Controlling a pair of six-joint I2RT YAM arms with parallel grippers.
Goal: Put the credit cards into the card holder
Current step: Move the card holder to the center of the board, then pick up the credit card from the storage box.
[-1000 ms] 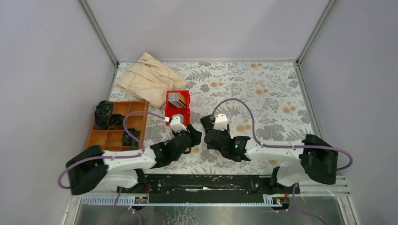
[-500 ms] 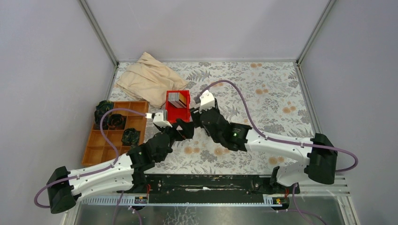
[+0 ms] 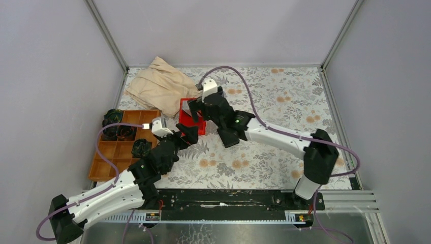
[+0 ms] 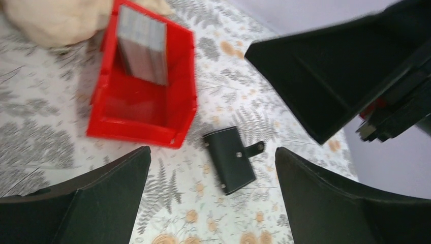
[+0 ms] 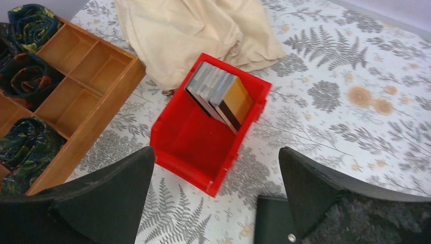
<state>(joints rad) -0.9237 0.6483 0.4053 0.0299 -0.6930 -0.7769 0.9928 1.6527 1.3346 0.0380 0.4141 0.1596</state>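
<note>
The credit cards (image 5: 219, 94) stand on edge in a tight stack at the far end of the red bin (image 5: 179, 161). The black card holder (image 4: 233, 159) lies closed on the floral surface (image 3: 284, 101) just beside the bin's near corner, its clasp tab sticking out. The left pincer (image 4: 212, 152) hangs released and empty to the left of the card holder. The right pincer (image 5: 216, 152) is spread wide over the bin, grasping nothing.

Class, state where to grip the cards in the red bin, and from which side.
Grip the cards by their top edges from above, jaws across the stack: they stand on edge at one end of the bin, whose walls block the sides.
</note>
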